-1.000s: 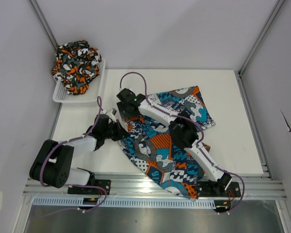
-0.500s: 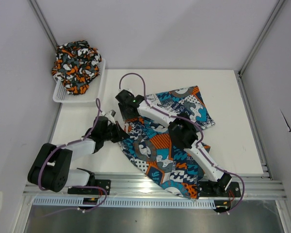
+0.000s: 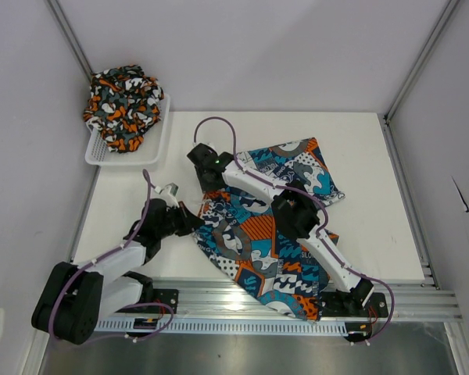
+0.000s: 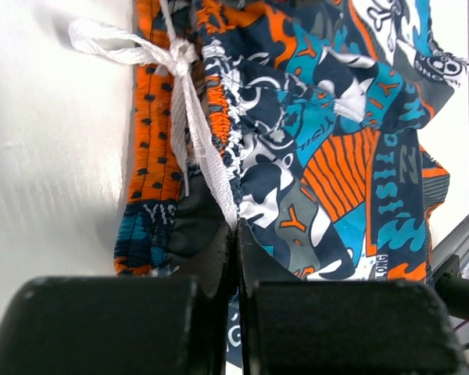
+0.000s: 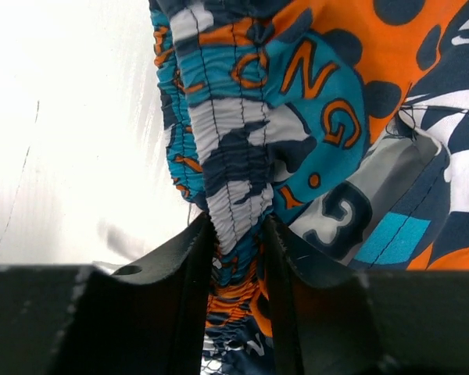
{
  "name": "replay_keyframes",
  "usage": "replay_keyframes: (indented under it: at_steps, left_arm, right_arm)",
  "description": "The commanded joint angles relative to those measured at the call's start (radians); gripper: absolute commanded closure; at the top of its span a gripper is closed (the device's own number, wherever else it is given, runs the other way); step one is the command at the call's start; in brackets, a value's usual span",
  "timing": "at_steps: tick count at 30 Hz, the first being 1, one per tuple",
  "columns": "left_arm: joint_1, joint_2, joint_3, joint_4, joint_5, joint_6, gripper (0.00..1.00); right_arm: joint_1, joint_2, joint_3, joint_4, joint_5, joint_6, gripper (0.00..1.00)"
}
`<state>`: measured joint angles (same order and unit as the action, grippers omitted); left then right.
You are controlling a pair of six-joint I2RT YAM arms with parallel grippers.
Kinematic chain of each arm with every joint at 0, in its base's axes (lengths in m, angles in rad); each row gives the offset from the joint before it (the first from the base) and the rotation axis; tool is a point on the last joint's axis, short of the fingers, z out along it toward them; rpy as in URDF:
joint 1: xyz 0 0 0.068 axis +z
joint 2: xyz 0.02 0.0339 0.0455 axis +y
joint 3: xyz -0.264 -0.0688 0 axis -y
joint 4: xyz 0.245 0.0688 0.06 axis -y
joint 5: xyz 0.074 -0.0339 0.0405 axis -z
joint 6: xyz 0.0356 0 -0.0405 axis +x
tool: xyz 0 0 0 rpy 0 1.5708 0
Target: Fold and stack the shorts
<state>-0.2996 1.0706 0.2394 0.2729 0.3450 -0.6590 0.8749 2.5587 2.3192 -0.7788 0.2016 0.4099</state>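
Patchwork shorts (image 3: pixel 254 254) lie spread across the middle of the worktop (image 3: pixel 375 234), one leg reaching toward the far right, the other running down to the near edge between the arm bases. Both arms are on the waistband end at the left of the cloth.

The left pincer (image 3: pixel 189 221) is low on the near-left corner, fingers pressed together; the wrist view shows the white drawstring (image 4: pixel 189 117) and the cloth edge running straight into the seam between them, so the shorts are nipped there. Just beyond it, the right pincer (image 3: pixel 209 187) points down at the waistband (image 5: pixel 234 172), and its camera shows the gathered elastic ridge sandwiched between both fingers, pinched from each side.

Far left corner: the camouflage shorts (image 3: pixel 123 98) sit bunched in a heap on the white mesh basket (image 3: pixel 155 147), well apart from the action.
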Motion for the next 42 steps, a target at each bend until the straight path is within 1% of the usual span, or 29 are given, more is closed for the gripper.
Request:
replay_keyframes:
  at_steps: [1, 2, 3, 4, 5, 7, 8, 14, 18, 22, 25, 26, 31, 36, 39, 42]
  left_arm:
    - [-0.015, 0.018, -0.038, 0.029, 0.02, -0.024, 1.0]
    - [-0.016, 0.029, -0.041, 0.04, 0.029, -0.025, 1.0]
    - [-0.016, 0.038, -0.04, 0.045, 0.035, -0.025, 1.0]
    - [-0.016, 0.052, -0.037, 0.04, 0.038, -0.027, 1.0]
    - [-0.016, 0.06, -0.032, 0.032, 0.043, -0.027, 1.0]
    - [-0.019, 0.078, -0.02, 0.009, 0.043, -0.022, 1.0]
    - [-0.021, 0.094, -0.02, 0.008, 0.045, -0.024, 1.0]
    - [-0.022, 0.114, -0.014, 0.0, 0.052, -0.022, 1.0]
    - [-0.024, 0.104, -0.011, -0.011, 0.048, -0.014, 1.0]
    - [-0.024, 0.089, -0.009, -0.021, 0.051, -0.016, 1.0]
    - [-0.024, 0.059, 0.004, -0.043, 0.052, -0.022, 1.0]
    - [-0.024, 0.049, 0.008, -0.05, 0.051, -0.022, 1.0]
    - [-0.024, -0.02, 0.031, -0.122, 0.023, -0.019, 1.0]
    - [-0.023, -0.032, 0.049, -0.169, 0.003, -0.011, 1.0]
    - [-0.024, -0.029, 0.037, -0.167, 0.003, -0.014, 1.0]
    - [-0.024, -0.035, 0.021, -0.158, 0.008, -0.022, 1.0]
  right_arm:
    - [-0.014, 0.005, 0.037, -0.008, 0.042, -0.006, 0.62]
    - [-0.014, 0.003, 0.037, -0.005, 0.036, -0.006, 0.59]
    - [-0.014, 0.001, 0.037, 0.001, 0.021, -0.005, 0.52]
    - [-0.013, -0.003, 0.037, 0.003, 0.016, -0.002, 0.5]
    - [-0.013, -0.008, 0.037, 0.01, 0.006, -0.002, 0.41]
    - [-0.008, -0.02, 0.037, 0.021, 0.002, -0.002, 0.35]
    - [-0.005, -0.025, 0.037, 0.029, 0.002, -0.002, 0.34]
    - [-0.004, -0.008, 0.054, 0.05, -0.001, 0.001, 0.36]
    - [-0.005, 0.001, 0.054, 0.078, -0.004, -0.003, 0.43]
    - [-0.004, 0.027, 0.08, 0.069, -0.004, -0.005, 0.45]
    - [0.004, 0.049, 0.094, 0.056, 0.002, -0.006, 0.43]
    - [0.01, 0.052, 0.095, 0.052, 0.007, -0.006, 0.39]
    - [0.035, 0.048, 0.094, 0.046, 0.027, -0.005, 0.3]
    - [0.062, 0.049, 0.103, 0.021, 0.09, -0.011, 0.28]
    - [0.067, 0.066, 0.118, -0.016, 0.136, -0.005, 0.33]
    - [0.059, 0.083, 0.118, -0.037, 0.156, 0.003, 0.41]
